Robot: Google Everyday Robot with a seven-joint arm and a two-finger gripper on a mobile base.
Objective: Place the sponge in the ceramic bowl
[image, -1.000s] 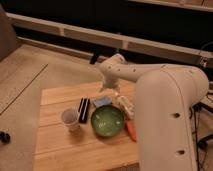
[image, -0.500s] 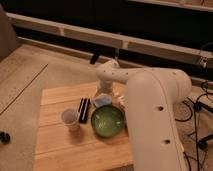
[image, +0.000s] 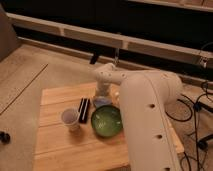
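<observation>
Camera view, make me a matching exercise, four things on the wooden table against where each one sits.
Things: 1 ceramic bowl; 2 paper cup; 3 black bar; 4 sponge.
Places: A leftmost of the four; B at the claw, behind the bowl; C between cup and bowl; D in front of the sponge.
Pairs: 1-D; 2-A; 3-C; 4-B.

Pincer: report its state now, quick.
Pincer: open or closed cannot be told; it sits low at the sponge, by the green ceramic bowl.
</observation>
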